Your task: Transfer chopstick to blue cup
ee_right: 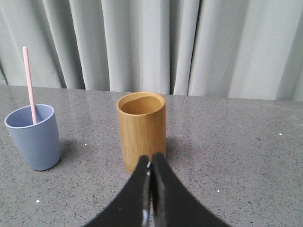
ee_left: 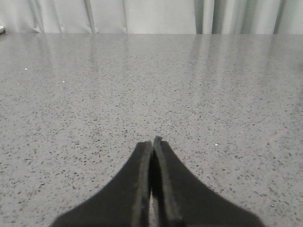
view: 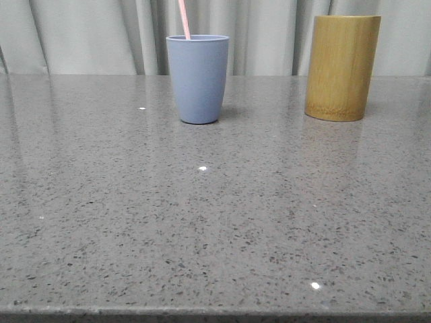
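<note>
The blue cup [view: 198, 79] stands upright on the grey table at the back centre. A pale pink chopstick [view: 184, 19] sticks up out of it, leaning left. Both also show in the right wrist view, the cup [ee_right: 34, 138] and the chopstick [ee_right: 29, 84]. My right gripper [ee_right: 151, 159] is shut and empty, low over the table just in front of the bamboo holder [ee_right: 141, 131]. My left gripper [ee_left: 153, 142] is shut and empty over bare table. Neither gripper shows in the front view.
The tall yellow-brown bamboo holder [view: 342, 67] stands at the back right, and what I see of its inside in the right wrist view holds no sticks. Grey curtains [view: 269, 33] hang behind the speckled table [view: 215, 222].
</note>
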